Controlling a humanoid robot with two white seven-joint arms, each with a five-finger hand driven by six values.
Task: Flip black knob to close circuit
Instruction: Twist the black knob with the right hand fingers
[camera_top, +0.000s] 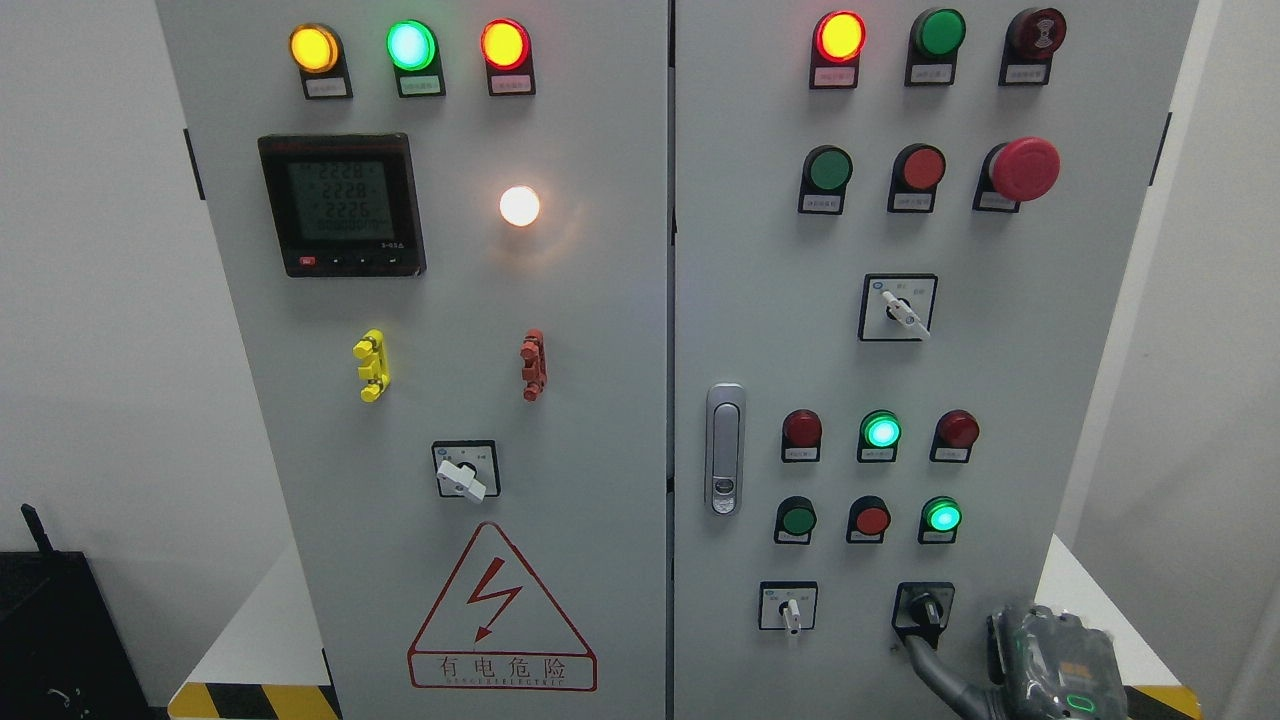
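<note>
The right hand (1050, 655) comes in at the bottom right corner, nearest the camera, just right of and below the black knob (924, 610). One grey finger (930, 665) reaches up and left so that its tip lies at the knob's lower end, touching it or very nearly so. The other fingers are hidden behind the hand's casing, so I cannot tell whether they are spread or curled; nothing is plainly gripped. The left hand is not in view.

The knob sits low on the right cabinet door (1000, 350), right of the white selector (790, 608) and below the lit green button (942, 516). Its lever runs close to vertical, the long axis leaning a little, with the free end pointing down toward the finger.

The likely trouble is a slip: with one fingertip bearing on the lever's end and no pinch around it, a sideways push could slide off and leave the switch unturned. A push at the wrong angle might only press the lever against the door. An overshoot upward would carry the finger toward that green button.

Farther up the door are the lock handle (724, 448) and the red mushroom stop (1024, 168), well clear of the hand.
</note>
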